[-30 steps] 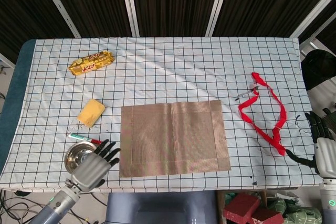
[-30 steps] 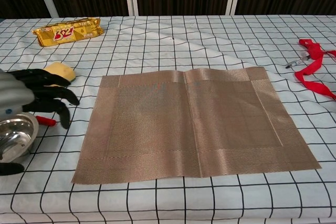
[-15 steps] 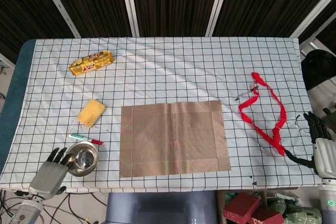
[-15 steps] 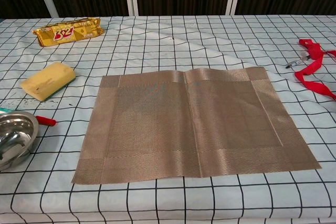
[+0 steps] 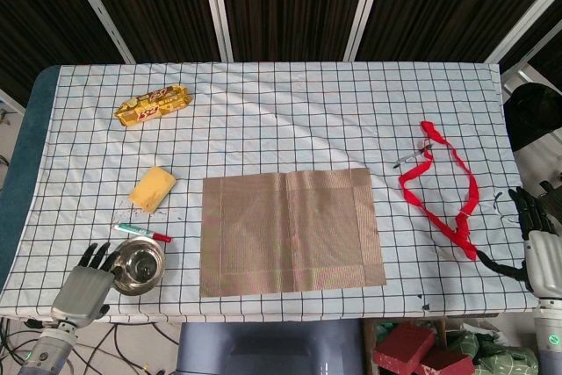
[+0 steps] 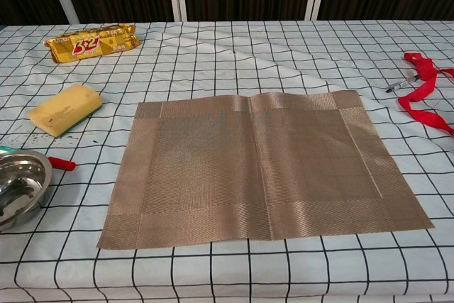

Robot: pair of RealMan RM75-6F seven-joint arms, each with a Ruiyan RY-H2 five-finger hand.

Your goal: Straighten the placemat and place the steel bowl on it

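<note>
Steel bowl (image 5: 139, 267) sits at the desk's (image 5: 290, 103) near-left corner, well left of the flat brown placemat (image 5: 290, 232). The left hand (image 5: 85, 281), fingers spread and empty, touches its rim; the right hand (image 5: 543, 252) is held open off the right edge.

Brown placemat (image 5: 290, 231), black-checked white cloth (image 5: 290, 120)

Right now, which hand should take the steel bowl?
Left. The left hand sits right beside the steel bowl at the table's near-left corner. The right hand is off the far right edge, past the placemat and red ribbon.
</note>
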